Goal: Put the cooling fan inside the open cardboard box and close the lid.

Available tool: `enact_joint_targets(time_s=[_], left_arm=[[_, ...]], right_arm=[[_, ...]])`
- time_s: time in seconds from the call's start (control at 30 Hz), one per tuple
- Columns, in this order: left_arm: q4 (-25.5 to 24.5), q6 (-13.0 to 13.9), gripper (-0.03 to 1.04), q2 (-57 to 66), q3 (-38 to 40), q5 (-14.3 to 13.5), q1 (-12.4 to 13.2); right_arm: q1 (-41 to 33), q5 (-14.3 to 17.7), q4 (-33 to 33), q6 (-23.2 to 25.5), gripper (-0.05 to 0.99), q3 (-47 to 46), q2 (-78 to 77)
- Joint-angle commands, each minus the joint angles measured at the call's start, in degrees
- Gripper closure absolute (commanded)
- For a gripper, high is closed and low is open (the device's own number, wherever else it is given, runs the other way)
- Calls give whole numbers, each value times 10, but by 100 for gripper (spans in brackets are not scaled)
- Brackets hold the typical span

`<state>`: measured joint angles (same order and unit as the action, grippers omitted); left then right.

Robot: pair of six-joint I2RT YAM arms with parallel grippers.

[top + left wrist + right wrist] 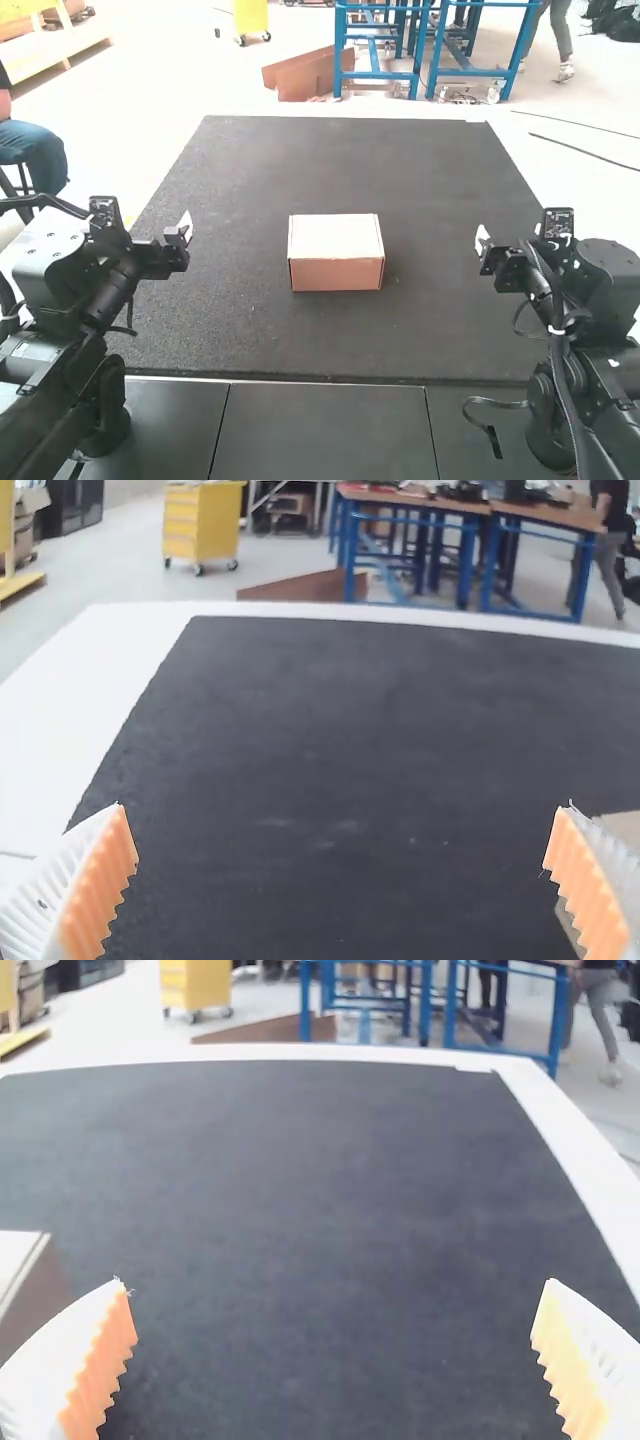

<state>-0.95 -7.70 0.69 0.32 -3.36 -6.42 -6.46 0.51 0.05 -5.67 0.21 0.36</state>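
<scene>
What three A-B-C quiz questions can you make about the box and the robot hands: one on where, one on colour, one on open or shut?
1. Where is the cardboard box?
A. In the middle of the mat
B. On the floor
C. At the mat's far corner

2. What colour is the mat?
A. Blue
B. Black
C. Yellow

3. How is the box?
A. Wide open
B. Torn apart
C. Shut

Answers:
1 A: the box sits centred, with the left gripper and right gripper off to either side.
2 B: the mat looks black in every view.
3 C: the box's top lies flat and closed.
</scene>
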Motion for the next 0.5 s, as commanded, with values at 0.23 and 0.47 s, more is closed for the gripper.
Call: enact_joint_targets(time_s=[0.23,0.47], left_arm=[[-5,59,4,-7,-5,48,-21],[-1,70,4,-7,-4,48,-12]], right_arm=[[8,5,-4,1,2,-3,-4],[7,2,0,1,2,-2,-4]])
